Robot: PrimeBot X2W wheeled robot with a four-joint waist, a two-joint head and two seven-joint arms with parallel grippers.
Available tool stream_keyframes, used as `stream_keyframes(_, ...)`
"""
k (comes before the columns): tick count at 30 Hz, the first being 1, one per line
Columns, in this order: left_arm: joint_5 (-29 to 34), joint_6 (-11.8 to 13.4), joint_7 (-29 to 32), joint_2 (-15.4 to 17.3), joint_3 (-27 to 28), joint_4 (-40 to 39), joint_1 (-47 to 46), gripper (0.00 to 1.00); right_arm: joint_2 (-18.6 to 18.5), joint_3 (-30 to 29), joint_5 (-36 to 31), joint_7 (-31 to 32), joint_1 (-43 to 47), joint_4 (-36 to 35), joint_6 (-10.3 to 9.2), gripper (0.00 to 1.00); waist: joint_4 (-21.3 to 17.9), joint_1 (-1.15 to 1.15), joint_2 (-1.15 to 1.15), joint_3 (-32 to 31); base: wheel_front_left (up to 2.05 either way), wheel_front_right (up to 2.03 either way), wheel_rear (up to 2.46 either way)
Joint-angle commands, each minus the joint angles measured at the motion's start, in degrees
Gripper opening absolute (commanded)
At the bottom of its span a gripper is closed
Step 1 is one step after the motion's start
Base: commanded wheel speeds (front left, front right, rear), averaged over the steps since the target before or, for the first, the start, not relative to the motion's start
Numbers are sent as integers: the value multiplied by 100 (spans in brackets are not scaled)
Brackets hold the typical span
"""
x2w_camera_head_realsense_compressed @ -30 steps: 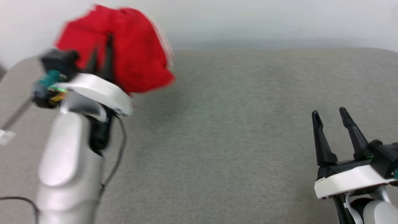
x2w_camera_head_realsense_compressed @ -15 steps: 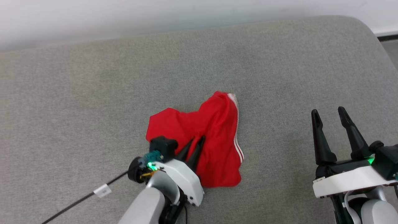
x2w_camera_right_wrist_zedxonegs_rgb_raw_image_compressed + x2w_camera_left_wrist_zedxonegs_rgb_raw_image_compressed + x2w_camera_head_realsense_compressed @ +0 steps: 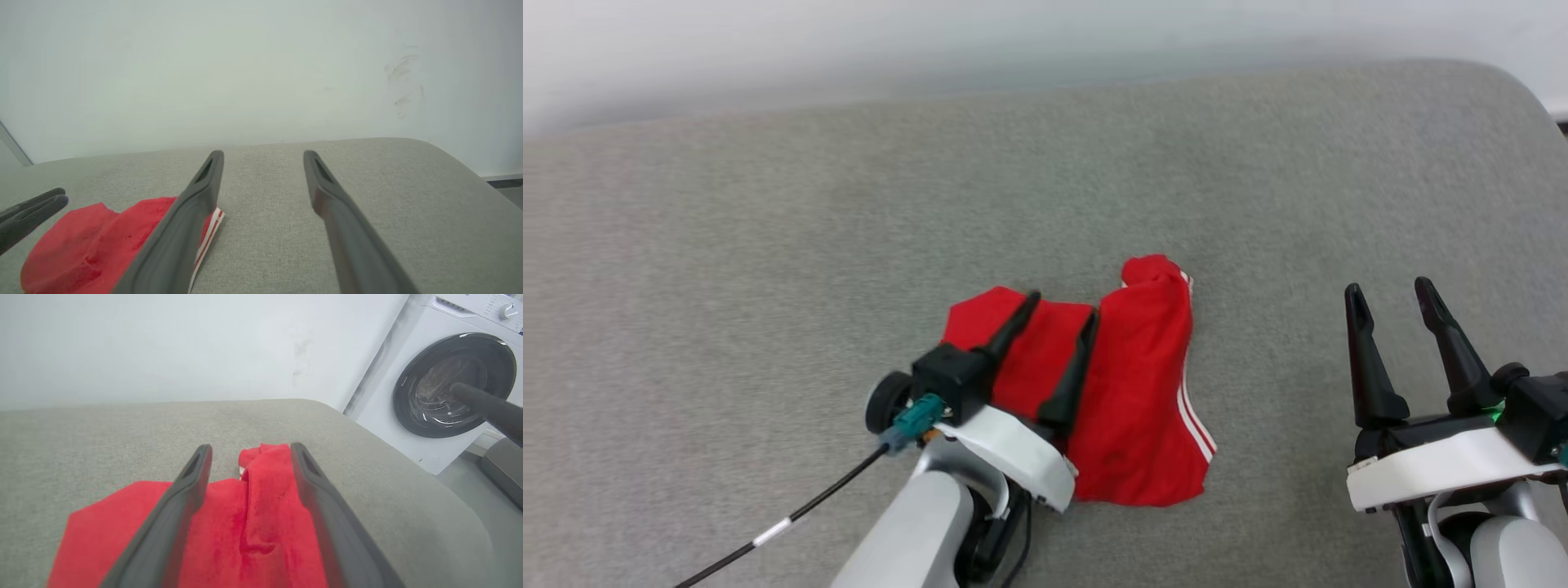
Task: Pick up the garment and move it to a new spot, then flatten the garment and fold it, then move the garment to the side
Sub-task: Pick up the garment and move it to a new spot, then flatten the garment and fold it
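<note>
The left gripper, fingers spread, was poised over the crumpled red T-shirt lying on the grey cushion. The right gripper, also spread and empty, stood apart.

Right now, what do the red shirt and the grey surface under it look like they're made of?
The red shirt: thin, soft matte knit, probably cotton or a blend; it lies crumpled in loose folds. The grey surface: woven upholstery fabric, matte, with a fine flecked weave and a rounded, padded-looking corner.
</note>
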Motion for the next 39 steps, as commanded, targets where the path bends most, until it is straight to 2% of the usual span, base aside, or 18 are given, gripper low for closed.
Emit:
stream_keyframes(1, 37, 58, -81, 0, 60, -95, -65, 100, 13, -27, -44, 30, 51, -7, -4, 100, 156, 0, 0, -164, 0, 0, 0)
stream_keyframes(6, 64, 345, -241, 175, 459, -402, 33, 100, 13, -74, -101, 135, 158, -66, -4, 100, 350, 0, 0, -344, 0, 0, 0)
stream_keyframes(14, 52, 805, -304, 751, 1329, -692, 598, 100, 12, -95, -136, 276, 381, -131, -3, 100, 500, 0, 0, -580, 0, 0, 0)
stream_keyframes(18, -6, 860, -311, 972, 1548, -846, 1041, 100, 12, -115, -107, 334, 504, -114, -4, 100, 508, 0, 0, -728, 0, 0, 0)
stream_keyframes(25, -70, 838, -192, 1122, 1548, -1053, 1496, 100, 12, -165, -96, 403, 699, -111, -4, 100, 485, 0, 0, -939, 0, 0, 0)
stream_keyframes(39, -124, 871, -7, 1142, 1397, -1339, 1727, 100, 12, -174, -149, 520, 827, -272, -3, 100, 485, 0, 0, -1005, 0, 0, 0)
